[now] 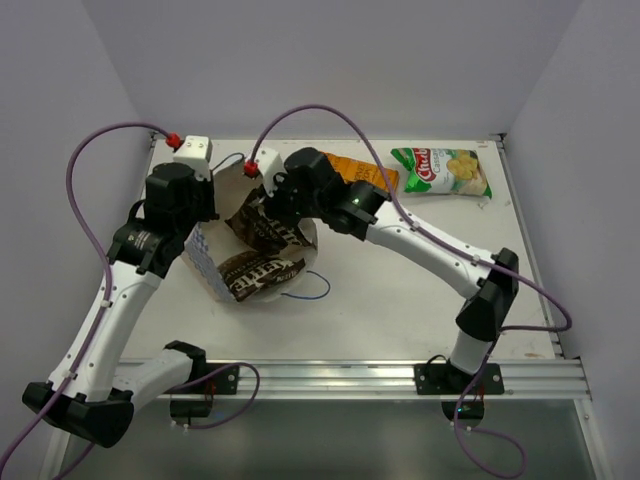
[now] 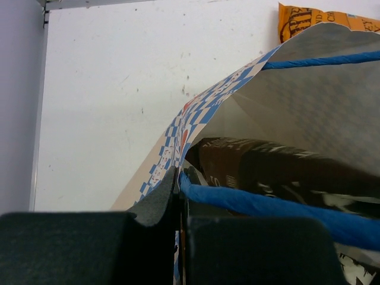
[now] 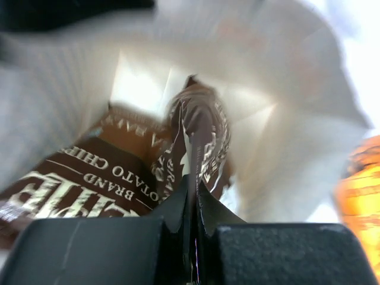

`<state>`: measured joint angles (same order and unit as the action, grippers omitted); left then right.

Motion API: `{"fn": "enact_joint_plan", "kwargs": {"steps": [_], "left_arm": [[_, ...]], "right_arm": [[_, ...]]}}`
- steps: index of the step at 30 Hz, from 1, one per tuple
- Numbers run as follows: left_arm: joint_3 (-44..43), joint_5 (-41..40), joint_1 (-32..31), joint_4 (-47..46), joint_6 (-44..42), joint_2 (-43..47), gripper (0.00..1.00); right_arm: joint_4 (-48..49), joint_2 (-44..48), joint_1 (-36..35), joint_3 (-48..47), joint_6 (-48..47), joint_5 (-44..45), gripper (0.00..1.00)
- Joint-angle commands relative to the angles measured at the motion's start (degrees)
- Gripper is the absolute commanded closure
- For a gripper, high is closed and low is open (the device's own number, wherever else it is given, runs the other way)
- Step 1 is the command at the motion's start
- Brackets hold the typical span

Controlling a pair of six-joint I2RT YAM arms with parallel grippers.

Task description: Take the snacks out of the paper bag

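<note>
The paper bag (image 1: 203, 258) sits on the left half of the bench (image 1: 400, 290), just in front of your two arms' wrists, with its mouth wide enough that you can look straight into the cream inside from the top camera. Your left gripper (image 2: 179, 196) is pressed together on the bag's checked rim, pinching the paper wall right next to one blue string handle (image 2: 261, 208) that runs across the mouth. Your right gripper (image 3: 193, 190) is down inside the bag and clamped shut on the crumpled top edge of one dark brown packet (image 3: 199, 130), which stands up between the fingers. The wrist view is pretty blurry, but the pinch itself is plain. The second dark brown packet (image 3: 77, 178) lies flat in the bag beside it, white lettering facing up, on the side nearer the arm bases in the top view. Two snacks are already out. The orange packet (image 1: 365, 170) lies on the bench just to the right of the bag, partly hidden by your right arm, and the green-and-white chip bag (image 1: 440, 172) lies flat further right near the back edge, well apart from the paper bag. A loop of blue handle string trails onto the bench at the bag's near right corner.
</note>
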<state>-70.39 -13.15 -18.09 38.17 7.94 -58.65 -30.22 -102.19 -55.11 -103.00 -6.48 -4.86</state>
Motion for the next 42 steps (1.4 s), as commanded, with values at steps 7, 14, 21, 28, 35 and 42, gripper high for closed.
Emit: {"fn": "enact_joint_plan", "kwargs": {"steps": [7, 14, 21, 28, 35, 42], "left_arm": [[0.4, -4.7, 1.1, -0.7, 1.7, -2.6, 1.0], [0.2, -5.9, 3.8, -1.3, 1.7, -5.0, 1.0], [-1.6, -7.1, 5.6, -1.3, 2.3, -6.6, 1.0], [-1.2, -6.0, 6.2, -2.4, 3.2, -6.3, 1.0], [-3.9, -5.1, 6.2, -2.3, 2.8, -5.8, 1.0], [-4.5, -4.2, 6.2, -2.3, 2.6, -5.9, 1.0]], "right_arm": [[2.3, 16.7, 0.7, -9.0, -4.0, 11.6, 1.0], [2.4, 25.0, 6.6, -3.5, -1.9, 18.6, 1.0], [1.3, 32.9, 22.3, 11.2, 6.0, 15.6, 1.0], [-1.2, 36.9, 31.6, 21.0, 10.8, 16.8, 1.0], [-3.4, 31.8, 31.1, 24.9, 20.0, -3.9, 1.0], [4.0, 27.0, 24.7, 29.6, 24.8, -22.5, 1.0]]}}
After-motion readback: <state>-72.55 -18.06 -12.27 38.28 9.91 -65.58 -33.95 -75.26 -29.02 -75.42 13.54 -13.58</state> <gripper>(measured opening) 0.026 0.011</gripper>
